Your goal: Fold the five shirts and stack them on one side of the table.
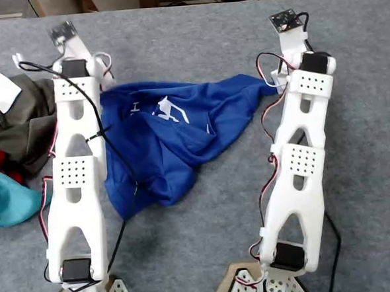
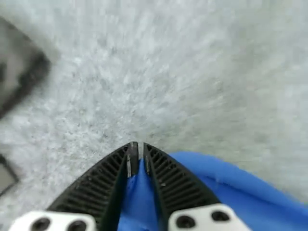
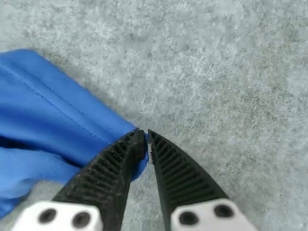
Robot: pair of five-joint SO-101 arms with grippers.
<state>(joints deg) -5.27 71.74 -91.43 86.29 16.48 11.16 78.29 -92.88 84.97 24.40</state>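
1. While each pinches an edge of cloth, the left gripper and right gripper are clamped on the blue shirt.
2. Likely soft, light and floppy, it lies crumpled mid-way across the bench; hems probably give the surest hold.

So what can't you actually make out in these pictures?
High view: the pile is cut off by the left edge, so its shirts can't be counted.
High view: an arm covers one side of the blue shirt; creases hide part of its print.
Left wrist view: a dark shape is too blurred to name.
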